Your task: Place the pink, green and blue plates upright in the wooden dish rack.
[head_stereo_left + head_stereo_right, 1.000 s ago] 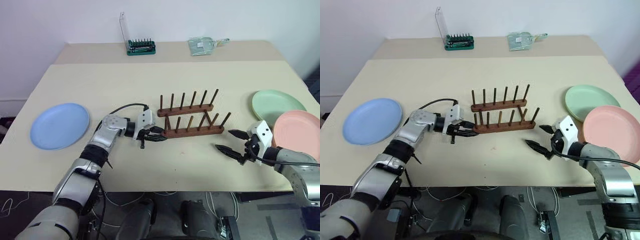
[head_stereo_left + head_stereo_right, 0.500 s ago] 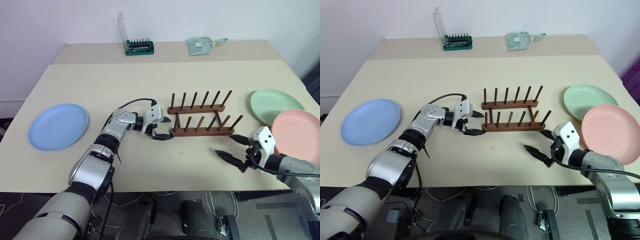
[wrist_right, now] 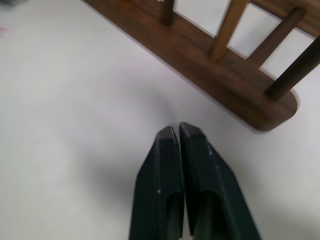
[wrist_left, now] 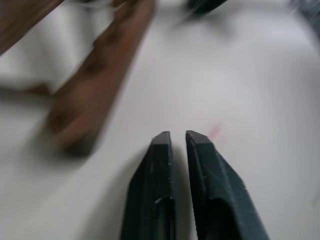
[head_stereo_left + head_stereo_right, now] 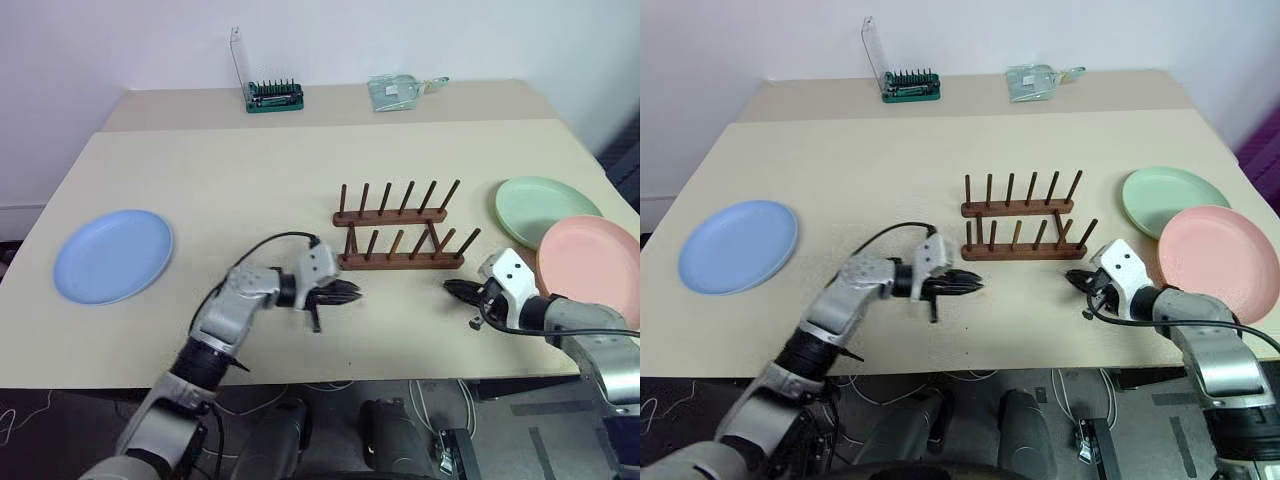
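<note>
Left tool (image 5: 345, 293) clenched, nothing held, near front rail of wooden dish rack (image 5: 400, 235). Right tool (image 5: 455, 289) clenched, empty, beside rack's right end. Rack seen without plates.

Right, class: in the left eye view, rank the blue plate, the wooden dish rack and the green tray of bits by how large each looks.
1. Round light blue plate and dark wooden dish rack: too alike to rank.
2. Green tray of bits: smallest, though farthest away.

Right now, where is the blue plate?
In the head views the blue plate lies flat on the table at the robot's far left, well apart from the wooden dish rack.
</note>
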